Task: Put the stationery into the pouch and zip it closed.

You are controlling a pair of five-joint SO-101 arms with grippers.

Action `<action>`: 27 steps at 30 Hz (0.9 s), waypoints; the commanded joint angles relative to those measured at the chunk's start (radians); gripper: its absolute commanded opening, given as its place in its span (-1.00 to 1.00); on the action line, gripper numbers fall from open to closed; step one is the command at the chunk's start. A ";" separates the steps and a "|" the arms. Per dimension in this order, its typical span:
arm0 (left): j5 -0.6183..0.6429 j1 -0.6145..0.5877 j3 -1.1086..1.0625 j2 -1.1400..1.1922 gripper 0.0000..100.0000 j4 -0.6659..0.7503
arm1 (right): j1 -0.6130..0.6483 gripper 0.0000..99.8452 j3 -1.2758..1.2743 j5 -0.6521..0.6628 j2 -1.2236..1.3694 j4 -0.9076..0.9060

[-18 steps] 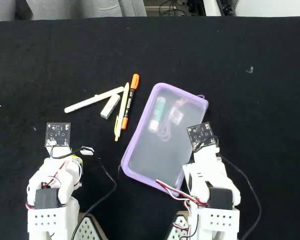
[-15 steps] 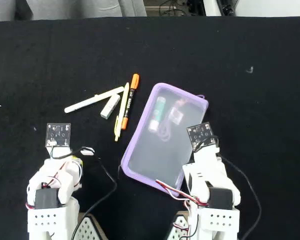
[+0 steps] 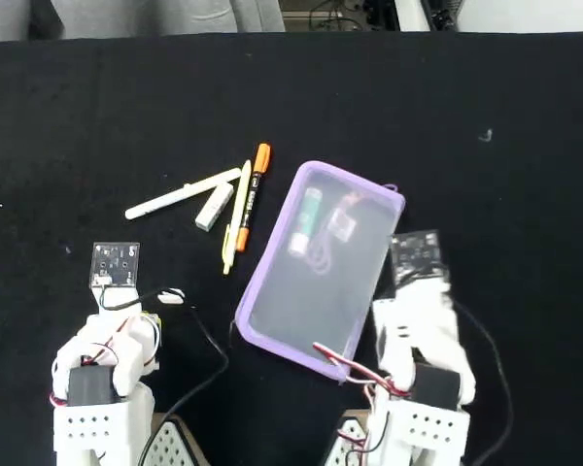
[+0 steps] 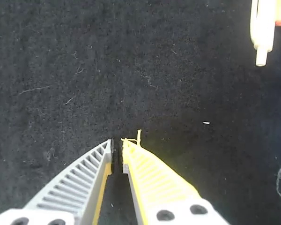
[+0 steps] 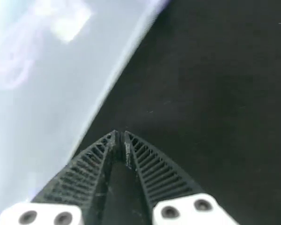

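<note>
Hovering low, left end effector closed; right end effector closed beside pouch.

Looks like a robotics lab bench: black cloth-covered table; loose cables beyond its edge at 12 o'clock.

Bare table rings the pens; the pouch lies just beside.

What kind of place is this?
Probably a robot lab or workshop: a left arm and a right arm sit at a black table with pens and a purple pouch, and cables lie behind it.
</note>
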State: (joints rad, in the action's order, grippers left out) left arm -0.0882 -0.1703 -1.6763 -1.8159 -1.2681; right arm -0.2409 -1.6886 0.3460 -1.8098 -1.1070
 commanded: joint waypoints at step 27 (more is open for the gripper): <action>-0.009 0.004 -0.022 -0.008 -0.88 0.002 | 0.086 -0.59 0.412 -0.110 0.139 0.144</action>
State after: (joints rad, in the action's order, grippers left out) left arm -0.0882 -0.1703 -1.6763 -1.8159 -1.2681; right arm -0.1918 -1.3663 0.2877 -1.7776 -1.0119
